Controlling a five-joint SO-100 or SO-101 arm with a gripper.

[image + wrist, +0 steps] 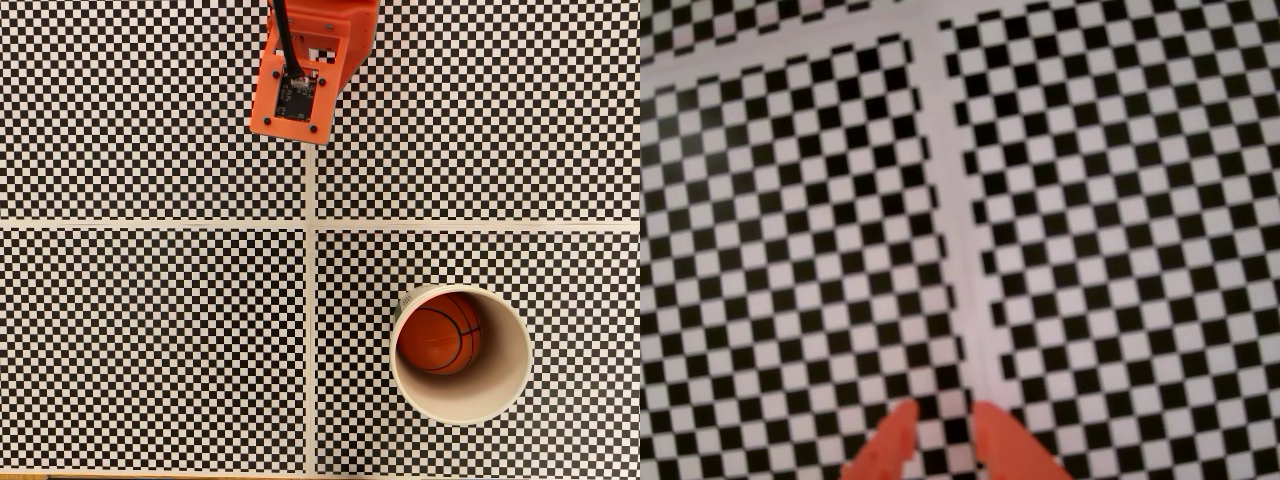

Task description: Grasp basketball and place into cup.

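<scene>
The basketball (441,334), orange with black seams, lies inside the cream-white cup (505,395), which stands upright at the lower right in the fixed view. The ball rests against the cup's left inner wall. My orange arm (300,75) hangs over the top centre of the mat, far from the cup. In the wrist view my gripper (943,415) enters from the bottom edge. Its two orange fingertips (895,435) stand a little apart with nothing between them, above the bare checkered mat.
Black-and-white checkered mat (150,330) covers the table, split into four panels by pale seams (310,225). A wooden table edge shows along the bottom of the fixed view.
</scene>
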